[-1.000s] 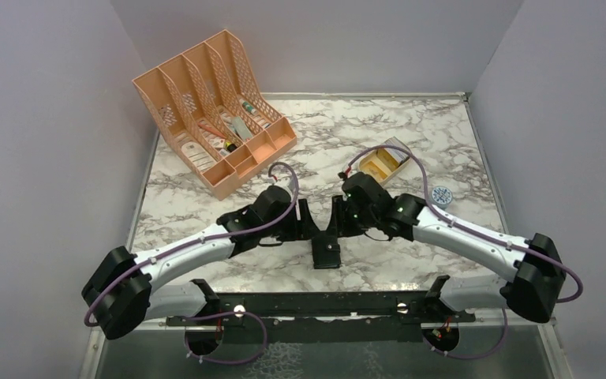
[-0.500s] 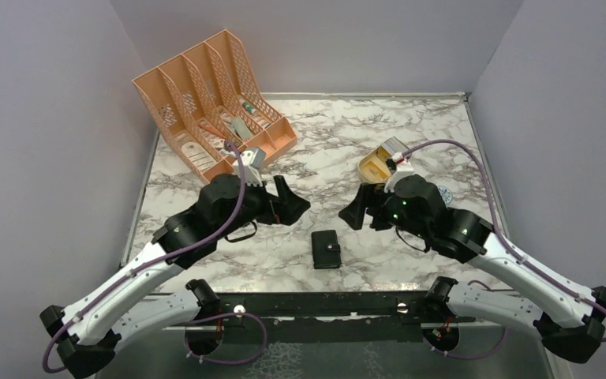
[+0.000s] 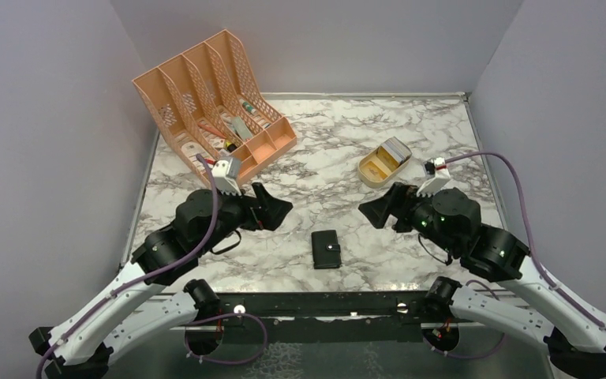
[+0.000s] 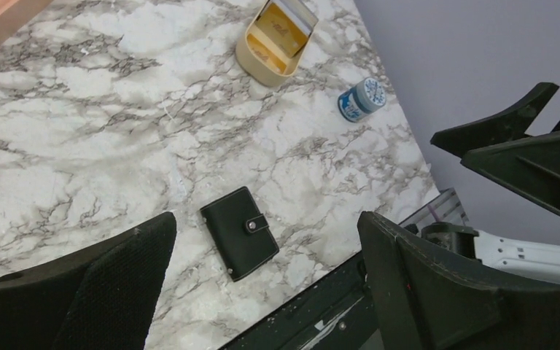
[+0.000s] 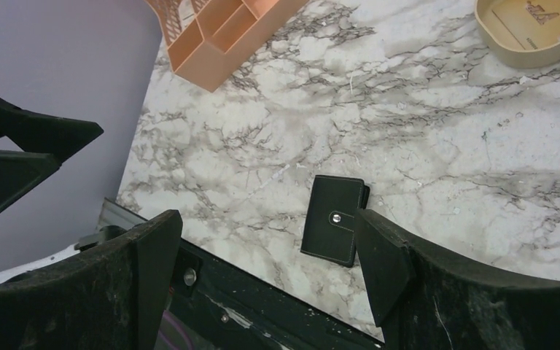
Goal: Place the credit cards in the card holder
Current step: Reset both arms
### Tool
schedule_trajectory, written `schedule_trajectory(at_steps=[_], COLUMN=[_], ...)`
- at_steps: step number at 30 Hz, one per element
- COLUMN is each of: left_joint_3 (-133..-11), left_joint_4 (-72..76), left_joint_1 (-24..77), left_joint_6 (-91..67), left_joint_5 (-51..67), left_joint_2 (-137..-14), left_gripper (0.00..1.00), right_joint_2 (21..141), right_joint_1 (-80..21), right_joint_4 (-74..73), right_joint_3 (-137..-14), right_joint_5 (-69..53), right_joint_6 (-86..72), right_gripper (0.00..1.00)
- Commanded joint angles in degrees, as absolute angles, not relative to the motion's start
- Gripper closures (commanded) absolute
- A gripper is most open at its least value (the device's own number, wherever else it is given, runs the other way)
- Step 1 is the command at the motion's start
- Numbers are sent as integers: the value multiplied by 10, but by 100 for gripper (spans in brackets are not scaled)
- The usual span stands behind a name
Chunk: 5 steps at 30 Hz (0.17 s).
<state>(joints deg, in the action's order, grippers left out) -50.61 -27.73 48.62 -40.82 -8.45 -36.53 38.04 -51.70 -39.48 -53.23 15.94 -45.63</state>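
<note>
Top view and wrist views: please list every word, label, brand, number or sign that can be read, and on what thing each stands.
Nothing can be read.
On the gold tin: a dark mark on the tan face inside, too blurred.
On the round blue and white disc: print, too small.
In the peach organiser: labels on the items, too small.
On the card holder: no text, only a metal snap.

No readable text; print inside gold tin, on round blue-white lid too small to read
</note>
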Motion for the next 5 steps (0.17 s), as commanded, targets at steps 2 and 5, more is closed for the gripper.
schedule_trajectory(at_steps=[2,5], left_joint_3=[-486,-479], left_joint_4=[-283,-283], left_joint_1=[489,488], left_joint_6=[-418,-420], left_joint_5=[-93,-94], left_joint_2=[-373,-375], left_gripper=[1,1], right_joint_2=[391,396], right_joint_1=[-519,-519], right_joint_4=[-391,-386], right_joint_3=[-513,-509], right_joint_5=[174,174], right_joint_6=[-459,-460], right_gripper=[11,11])
